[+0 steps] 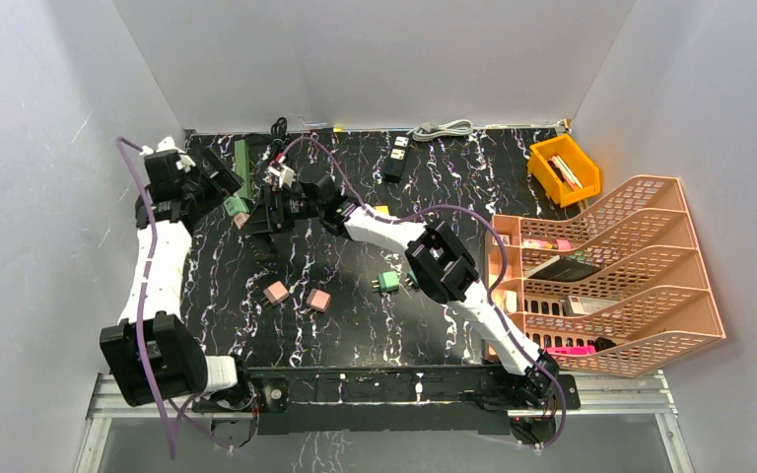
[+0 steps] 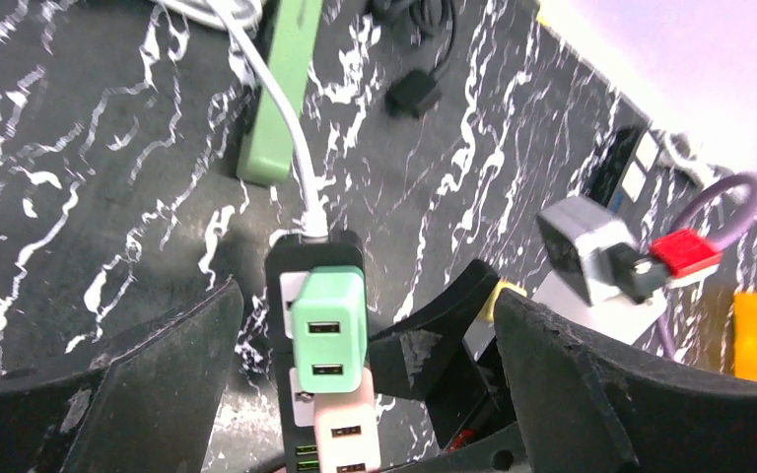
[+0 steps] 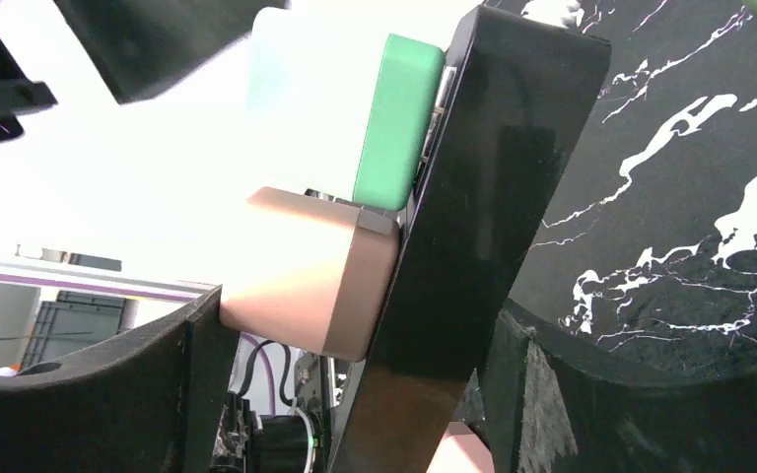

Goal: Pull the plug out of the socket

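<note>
Green plug (image 2: 327, 330) sits in black socket strip (image 3: 473, 227); left fingers (image 2: 158, 384) spread, right fingers (image 3: 108, 394) apparently clamping it.

The left arm (image 1: 158, 271) reaches forward on its own side, and the left end effector (image 2: 363, 315) has its fingers spread wide. The right arm (image 1: 384, 232) stretches diagonally leftward with a bent elbow. The right end effector (image 3: 355, 325) has its fingers broadly apart, and whether they grip is unclear.
</note>
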`<action>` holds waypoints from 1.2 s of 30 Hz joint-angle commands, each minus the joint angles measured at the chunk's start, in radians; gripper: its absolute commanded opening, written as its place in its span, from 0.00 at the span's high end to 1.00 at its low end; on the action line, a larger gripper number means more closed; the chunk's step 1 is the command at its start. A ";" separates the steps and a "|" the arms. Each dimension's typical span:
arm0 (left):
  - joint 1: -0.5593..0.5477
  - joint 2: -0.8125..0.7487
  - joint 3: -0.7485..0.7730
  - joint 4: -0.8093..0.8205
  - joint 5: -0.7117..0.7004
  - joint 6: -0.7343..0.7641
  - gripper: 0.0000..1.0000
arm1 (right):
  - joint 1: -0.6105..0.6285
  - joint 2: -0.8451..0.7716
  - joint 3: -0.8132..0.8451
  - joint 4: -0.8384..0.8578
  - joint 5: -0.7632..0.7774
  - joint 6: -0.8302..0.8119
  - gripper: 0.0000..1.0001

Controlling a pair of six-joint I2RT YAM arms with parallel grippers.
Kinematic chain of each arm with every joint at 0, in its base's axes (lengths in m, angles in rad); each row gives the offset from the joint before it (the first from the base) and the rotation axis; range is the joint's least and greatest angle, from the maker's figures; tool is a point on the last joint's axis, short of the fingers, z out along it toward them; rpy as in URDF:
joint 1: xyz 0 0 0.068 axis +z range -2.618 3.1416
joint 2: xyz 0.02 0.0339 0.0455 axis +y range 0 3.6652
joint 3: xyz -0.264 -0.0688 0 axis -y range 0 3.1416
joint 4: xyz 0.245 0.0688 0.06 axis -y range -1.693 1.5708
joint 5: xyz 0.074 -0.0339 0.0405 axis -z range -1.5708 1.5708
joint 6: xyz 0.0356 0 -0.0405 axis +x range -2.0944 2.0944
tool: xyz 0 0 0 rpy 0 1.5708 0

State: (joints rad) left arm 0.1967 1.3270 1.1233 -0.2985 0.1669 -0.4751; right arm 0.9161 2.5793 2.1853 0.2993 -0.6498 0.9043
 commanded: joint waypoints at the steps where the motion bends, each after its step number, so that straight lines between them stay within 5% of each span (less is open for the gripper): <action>1: 0.088 -0.085 0.024 0.034 0.034 -0.042 0.02 | -0.020 -0.044 0.006 0.158 -0.040 0.041 1.00; 8: 0.183 -0.241 -0.288 0.336 0.440 -0.189 0.02 | -0.094 -0.025 0.003 0.230 -0.063 0.125 1.00; 12: 0.187 -0.329 -0.656 0.878 0.817 -0.507 0.02 | -0.165 -0.010 0.065 0.243 -0.091 0.157 1.00; 14: 0.172 -0.298 -0.664 0.872 0.869 -0.491 0.02 | -0.173 -0.022 0.059 0.276 -0.094 0.181 1.00; 20: -0.014 -0.094 -0.600 0.883 0.725 -0.443 0.02 | -0.169 -0.047 0.018 0.412 -0.108 0.310 1.00; 36: -0.050 0.027 -0.626 1.077 0.590 -0.516 0.02 | -0.135 -0.073 -0.023 0.460 -0.126 0.349 1.00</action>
State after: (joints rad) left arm 0.1535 1.3224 0.4923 0.6586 0.7738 -0.9554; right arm 0.7689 2.5916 2.1609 0.6151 -0.7639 1.2427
